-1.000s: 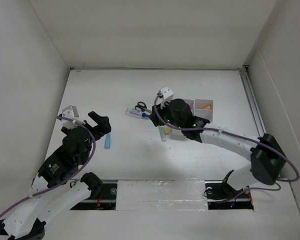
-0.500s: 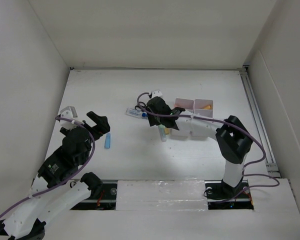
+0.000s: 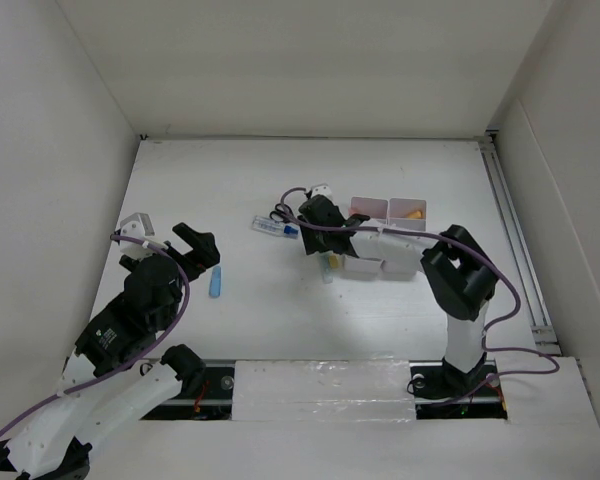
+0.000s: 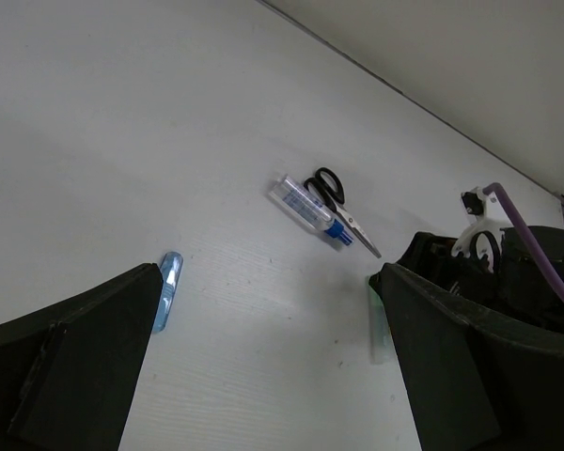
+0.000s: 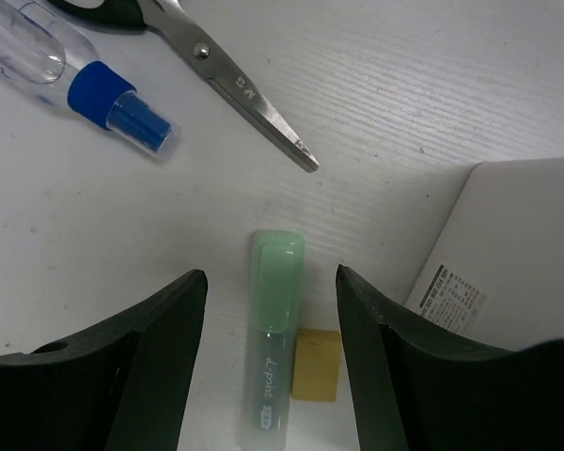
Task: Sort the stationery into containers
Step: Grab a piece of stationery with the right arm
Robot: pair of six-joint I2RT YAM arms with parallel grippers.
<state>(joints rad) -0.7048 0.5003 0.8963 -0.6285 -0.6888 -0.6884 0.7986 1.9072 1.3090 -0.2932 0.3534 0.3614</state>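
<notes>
Top view, right gripper (image 3: 326, 240): it is hovering low over the green highlighter (image 3: 327, 266), just left of the organiser (image 3: 388, 201).
Top view, left gripper (image 3: 196, 249): it is gaping fully and carrying nothing, with the light blue marker (image 3: 216, 283) lying just right of it.
Top view, risk: the right arm is blocking most of the organiser, so a lift may be clipping its near wall.
Left wrist view, layout: the scissors (image 4: 339, 201) and the blue-capped tube (image 4: 305, 204) are lying touching, far from this gripper and near the right arm.
Left wrist view, risk: only the right arm is working, close to the tube, so a reach toward the tube is likely crowding the right arm.
Right wrist view, jaws: they are standing partly apart, straddling the highlighter's cap end and gripping nothing.
Right wrist view, neighbours: a small yellow block (image 5: 317, 378) is lying against the highlighter's right side; the scissor tip is pointing at its cap.
Right wrist view, risk: the right finger (image 5: 395, 376) is probably coming down on the block, pinching it too or skewing the highlighter; a grip on the rounded cap may be slipping.
</notes>
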